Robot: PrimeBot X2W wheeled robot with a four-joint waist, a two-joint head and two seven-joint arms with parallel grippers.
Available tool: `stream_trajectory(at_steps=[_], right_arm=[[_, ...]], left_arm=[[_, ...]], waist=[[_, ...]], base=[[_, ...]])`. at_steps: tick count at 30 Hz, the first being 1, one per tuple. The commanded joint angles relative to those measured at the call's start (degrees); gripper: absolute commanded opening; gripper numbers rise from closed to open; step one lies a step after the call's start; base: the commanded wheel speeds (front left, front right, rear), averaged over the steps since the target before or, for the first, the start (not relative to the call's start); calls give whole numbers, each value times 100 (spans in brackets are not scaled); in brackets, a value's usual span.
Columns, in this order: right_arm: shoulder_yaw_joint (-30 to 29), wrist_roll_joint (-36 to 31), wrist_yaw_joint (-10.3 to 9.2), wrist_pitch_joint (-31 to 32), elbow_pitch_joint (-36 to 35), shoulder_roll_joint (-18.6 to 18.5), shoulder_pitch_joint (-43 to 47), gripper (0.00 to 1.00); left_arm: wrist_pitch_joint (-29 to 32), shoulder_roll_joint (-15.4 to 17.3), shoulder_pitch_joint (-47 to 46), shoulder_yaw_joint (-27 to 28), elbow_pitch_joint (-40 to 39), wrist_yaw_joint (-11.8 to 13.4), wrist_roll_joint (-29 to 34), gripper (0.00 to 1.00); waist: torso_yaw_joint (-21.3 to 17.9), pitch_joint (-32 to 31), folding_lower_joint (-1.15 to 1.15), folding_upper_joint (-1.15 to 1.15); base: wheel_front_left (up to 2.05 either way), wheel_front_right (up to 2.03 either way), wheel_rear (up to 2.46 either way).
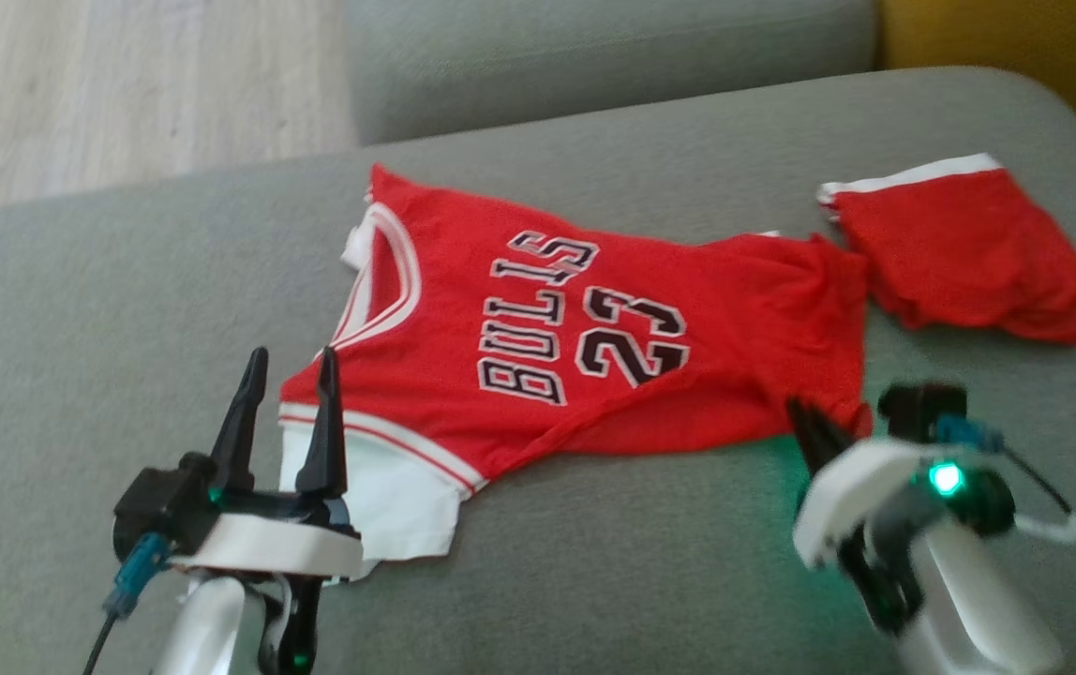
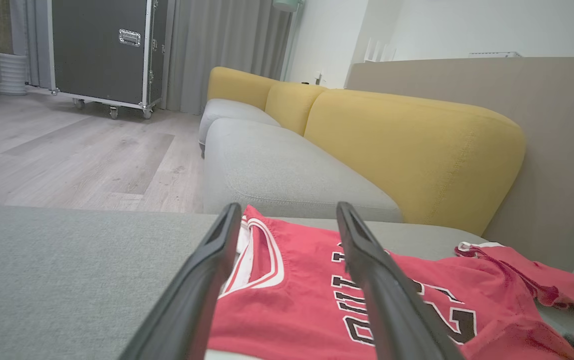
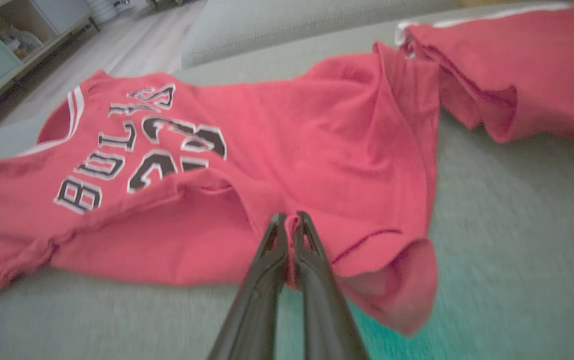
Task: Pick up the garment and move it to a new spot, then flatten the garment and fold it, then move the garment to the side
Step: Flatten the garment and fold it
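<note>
1. Step in hand looks like flattening: the Bulls jersey [image 1: 547, 347] lies spread but rumpled on the grey sofa cushion [image 1: 126, 309], with the red shorts [image 1: 969, 253] just beside its hem.
2. Your right gripper [image 3: 288, 216] has its fingers pressed together, pinching the jersey's hem near one corner.
3. Your left gripper [image 1: 293, 356] stands spread wide at the white-trimmed shoulder and holds nothing.
4. Next, you likely need the left to close on that shoulder edge, then draw both ends apart to smooth the cloth.

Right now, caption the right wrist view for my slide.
Right gripper shut on the red jersey near its hem, second red garment beside it on grey sofa.
</note>
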Motion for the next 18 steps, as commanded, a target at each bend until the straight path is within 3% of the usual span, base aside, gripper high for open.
stream_trajectory(at_steps=[1,9,10,11,14,18], right_arm=[[315,164,-5,193,-440,-166,120,0],[916,1021,-5,1823,-2180,-1009,1298,0],[912,1139,-5,2264,-2422,-1162,1523,37],[854,1162,-5,2409,-2525,-1203,1608,100],[717,1211,-5,2532,-2891,-1188,1701,100],[394,1046,-5,1999,-3289,-999,1473,100]], left_arm=[[-54,88,-102,245,-231,8,-10,100],[-54,44,-14,287,-315,8,30,100],[-54,38,-23,277,-315,8,33,100],[-54,36,-27,268,-313,8,34,100],[-54,36,-35,246,-322,8,32,100],[-54,61,-51,224,-318,8,37,100]], waist=[[-223,-201,1,0],[-410,-298,1,0],[-397,-309,1,0],[-384,-313,1,0],[-334,-308,1,0],[-250,-275,1,0]], base=[[0,0,0],[0,0,0],[0,0,0],[0,0,0],[0,0,0],[0,0,0]])
